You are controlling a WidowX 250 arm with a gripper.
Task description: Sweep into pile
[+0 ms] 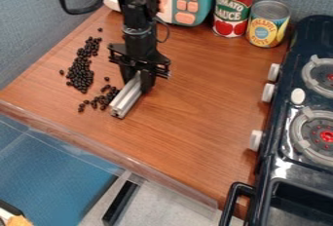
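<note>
Silvery and straight-edged, the bar (125,99) is pinched in the black gripper (137,83) near its upper end, with a finger on each side. The rest slants down toward the near edge of the counter (189,122), its free end beside the smaller patch of black beans (104,98). Whether that end touches the wood I can't tell.

The larger heap (80,74) lies farther left, strung out along the edge by the blue wall (32,20), and one loose bean (100,29) sits beyond it, toward the far edge.

The bar looks like metal: stiff, not fragile, probably light enough for one arm. Its smooth sides could slip or twist when pushed from the far end, so the hold near the top, across the narrow width, wants to be firm. The beans look hard, light and quick to roll; pressing down might trap a few under the bar or flick them off the near edge. A low, slow push of the smaller patch toward the larger heap seems the next job.
</note>
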